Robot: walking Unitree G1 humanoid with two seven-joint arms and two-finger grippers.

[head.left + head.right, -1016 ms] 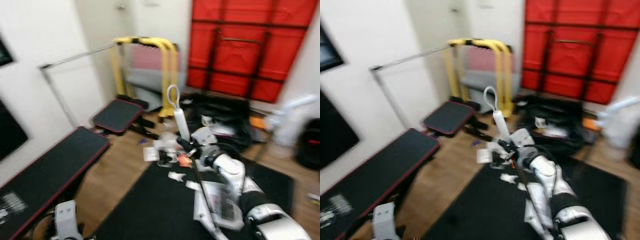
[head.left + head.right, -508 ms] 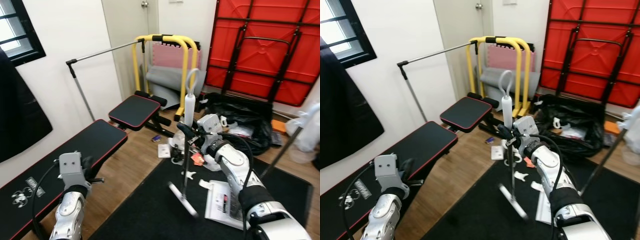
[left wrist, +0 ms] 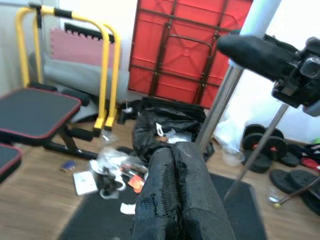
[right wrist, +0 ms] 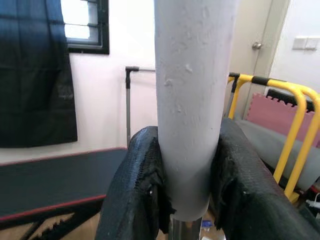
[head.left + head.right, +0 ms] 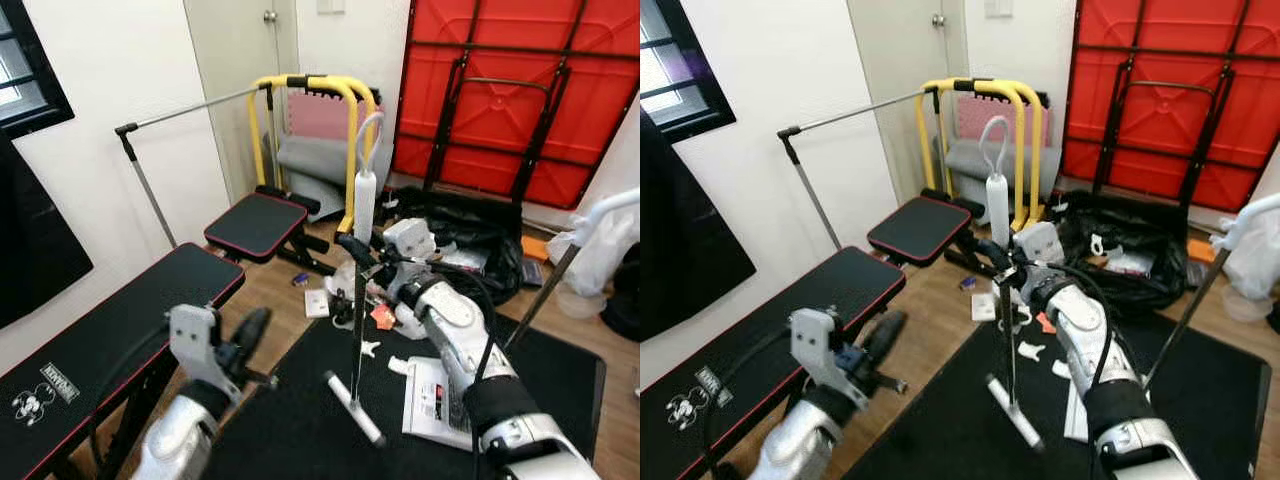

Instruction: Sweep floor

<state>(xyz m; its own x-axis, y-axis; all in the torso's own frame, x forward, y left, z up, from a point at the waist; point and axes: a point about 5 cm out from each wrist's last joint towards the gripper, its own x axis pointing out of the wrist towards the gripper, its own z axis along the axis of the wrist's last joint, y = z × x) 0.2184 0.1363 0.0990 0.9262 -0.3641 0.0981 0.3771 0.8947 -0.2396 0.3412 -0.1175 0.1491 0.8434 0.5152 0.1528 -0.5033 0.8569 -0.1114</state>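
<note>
My right gripper is shut on a broom with a white grip, a thin metal pole and a slim head resting on the black mat. In the right wrist view both black fingers clamp the white grip. My left gripper is raised left of the pole, apart from it, its fingers pressed together on nothing. Scraps of paper and litter lie on the wooden floor and the mat's far edge.
A black bench runs along the left wall with a second pad behind. A yellow frame, red folded table and black bag crowd the back. A booklet lies on the mat; another pole leans right.
The camera has settled after a blurred turn. My left arm has swung up and in toward the broom pole. The right gripper keeps its hold on the broom.
</note>
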